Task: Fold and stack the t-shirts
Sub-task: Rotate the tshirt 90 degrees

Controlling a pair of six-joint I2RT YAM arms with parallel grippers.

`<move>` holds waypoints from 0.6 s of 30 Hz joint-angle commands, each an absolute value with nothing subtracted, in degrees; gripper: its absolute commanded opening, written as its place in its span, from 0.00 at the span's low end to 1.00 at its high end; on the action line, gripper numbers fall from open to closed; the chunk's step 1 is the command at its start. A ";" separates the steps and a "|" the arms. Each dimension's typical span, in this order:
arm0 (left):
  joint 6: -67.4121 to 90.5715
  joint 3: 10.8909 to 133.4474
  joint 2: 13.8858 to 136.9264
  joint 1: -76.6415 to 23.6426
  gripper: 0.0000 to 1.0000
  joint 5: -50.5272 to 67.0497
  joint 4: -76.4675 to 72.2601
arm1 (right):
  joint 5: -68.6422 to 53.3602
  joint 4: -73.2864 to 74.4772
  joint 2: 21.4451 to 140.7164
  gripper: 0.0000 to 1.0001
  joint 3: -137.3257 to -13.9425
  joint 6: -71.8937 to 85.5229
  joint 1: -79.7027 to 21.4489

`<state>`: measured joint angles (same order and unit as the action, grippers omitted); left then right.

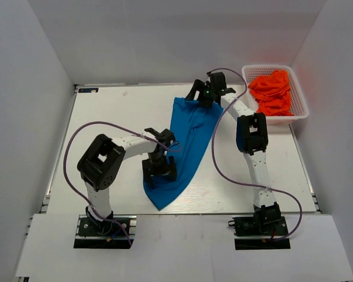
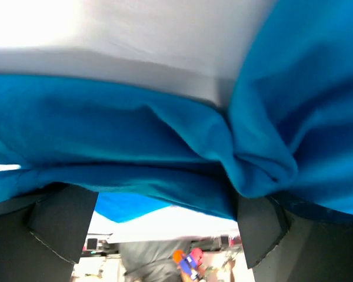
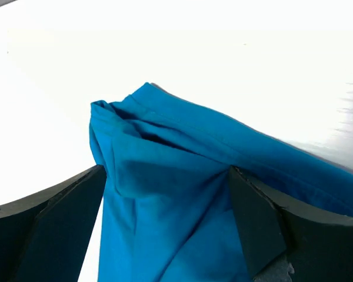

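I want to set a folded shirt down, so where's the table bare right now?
Largest bare patch: the far-left of the table, between its left edge, the left arm and the blue t-shirt. A smaller one lies near right, between the right arm and the table's right edge, nearer than the basket. The middle is crowded: shirt, both arms, cables.

this is a robot lab cell, not a home: my left arm (image 1: 103, 161) and right arm (image 1: 251, 138) are bolted on base plates (image 1: 103, 231) at the near edge of a white table (image 1: 112, 108), boxed in on three sides by plain white panels (image 1: 29, 88). purple cables (image 1: 212, 154) loop loose from my bases up to my wrists. the only homely things are a blue t-shirt (image 1: 191, 135) on the table and orange-red t-shirts (image 1: 273, 91) in a white plastic mesh basket (image 1: 282, 121) at the far right corner.
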<state>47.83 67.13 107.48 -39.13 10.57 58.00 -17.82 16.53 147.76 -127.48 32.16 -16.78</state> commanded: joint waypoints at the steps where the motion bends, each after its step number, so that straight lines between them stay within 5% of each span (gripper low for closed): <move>1: 43.52 67.51 103.81 -41.65 1.00 20.62 57.07 | -19.60 18.49 150.91 0.90 -126.93 30.15 -17.31; 10: 39.46 72.66 101.34 -45.96 1.00 21.55 54.47 | -18.64 17.48 140.02 0.90 -125.07 24.45 -18.02; 18: 41.48 74.18 86.67 -45.97 1.00 9.41 63.10 | 2.17 29.35 126.83 0.90 -117.71 17.67 -22.23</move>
